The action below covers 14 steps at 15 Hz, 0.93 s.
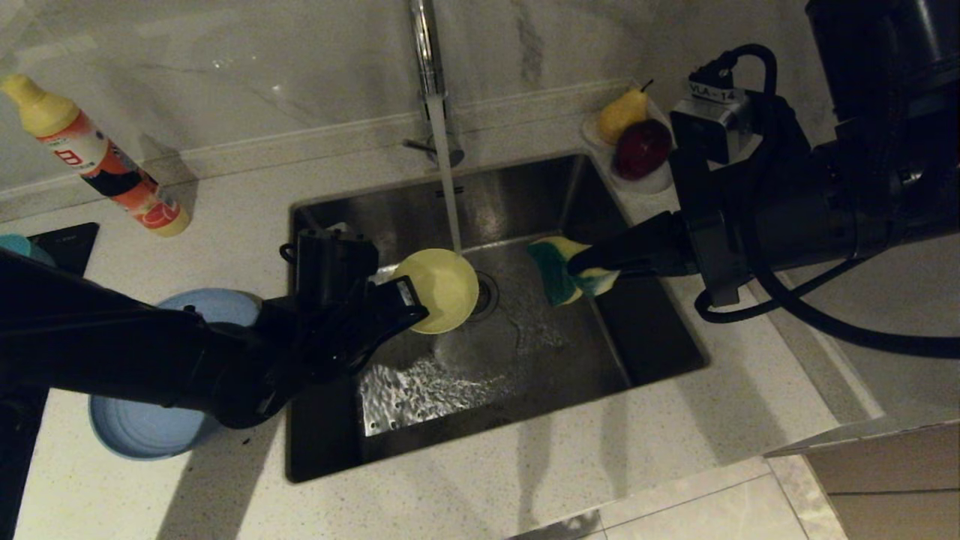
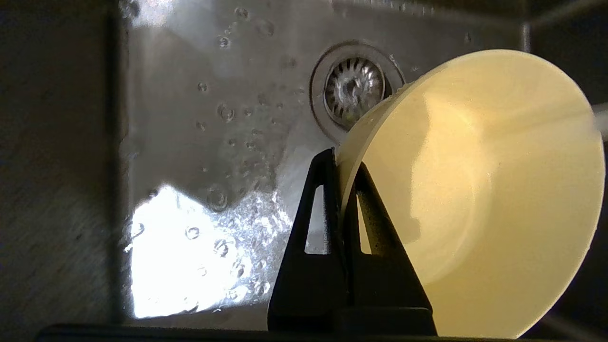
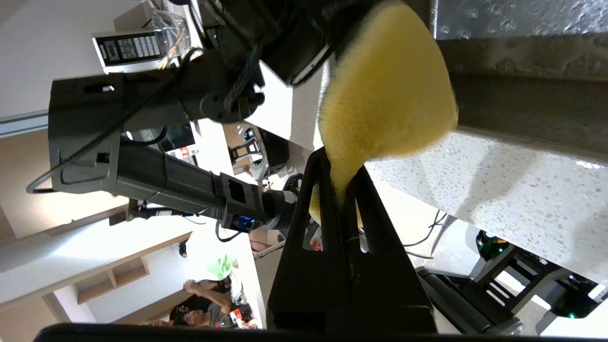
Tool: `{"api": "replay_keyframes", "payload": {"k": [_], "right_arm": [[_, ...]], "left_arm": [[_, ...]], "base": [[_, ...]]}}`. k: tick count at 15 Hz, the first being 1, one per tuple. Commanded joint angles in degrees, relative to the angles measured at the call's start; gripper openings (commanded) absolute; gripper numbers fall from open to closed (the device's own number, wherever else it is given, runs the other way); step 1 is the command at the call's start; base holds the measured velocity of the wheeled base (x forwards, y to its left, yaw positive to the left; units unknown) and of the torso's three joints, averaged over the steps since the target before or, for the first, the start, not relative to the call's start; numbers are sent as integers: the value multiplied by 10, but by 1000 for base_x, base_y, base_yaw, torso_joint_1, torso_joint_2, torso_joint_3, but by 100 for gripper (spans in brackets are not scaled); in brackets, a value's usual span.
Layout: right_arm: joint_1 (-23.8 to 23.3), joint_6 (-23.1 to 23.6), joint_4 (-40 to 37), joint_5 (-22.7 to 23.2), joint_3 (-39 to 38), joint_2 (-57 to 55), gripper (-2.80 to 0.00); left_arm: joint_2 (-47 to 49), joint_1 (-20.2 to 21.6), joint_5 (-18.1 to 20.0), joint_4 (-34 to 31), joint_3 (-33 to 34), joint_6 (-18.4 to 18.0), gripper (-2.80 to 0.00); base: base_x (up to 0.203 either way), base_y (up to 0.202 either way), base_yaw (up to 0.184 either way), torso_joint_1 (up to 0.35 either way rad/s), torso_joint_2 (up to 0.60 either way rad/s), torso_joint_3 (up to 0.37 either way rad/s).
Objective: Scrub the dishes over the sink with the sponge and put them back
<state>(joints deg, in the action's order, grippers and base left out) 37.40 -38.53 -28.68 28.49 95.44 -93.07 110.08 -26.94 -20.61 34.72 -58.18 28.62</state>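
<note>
Pinching sponge (image 1: 564, 271), right end effector (image 1: 581, 264) faces yellow bowl (image 1: 444, 290).

Kitchen setting. A steel sink (image 1: 525, 360) is set into a pale speckled counter (image 1: 675, 450), with a chrome tap (image 1: 427, 67) running water and a marble-look backsplash (image 1: 225, 67) behind. A detergent bottle (image 1: 97, 157) stands on the counter; a dish of fruit (image 1: 634, 139) sits at the sink's corner. The right wrist view shows robot equipment, cables and a person (image 3: 199, 304) beyond the counter: likely a test kitchen.
</note>
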Motion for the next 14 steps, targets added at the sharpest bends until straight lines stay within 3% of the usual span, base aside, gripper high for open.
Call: {"api": "replay_keyframes", "payload": {"k": [1,6,9,14], "right_arm": [[-6,-2,0,2,-14,6,-280],[-20,-1,35,20,-69,15,-280],[-24,-2,82,22,-104,24,-280],[-24,-2,82,23,-105,28,-280]], "left_arm": [[33,4,-1,2,-28,12,-280],[69,6,3,2,-81,41,-280],[67,5,5,2,-85,40,-280],[41,5,5,-15,-65,40,-280]], "base": [[0,0,0,0,0,0],[0,0,0,0,0,0],[0,0,0,0,0,0],[0,0,0,0,0,0]]}}
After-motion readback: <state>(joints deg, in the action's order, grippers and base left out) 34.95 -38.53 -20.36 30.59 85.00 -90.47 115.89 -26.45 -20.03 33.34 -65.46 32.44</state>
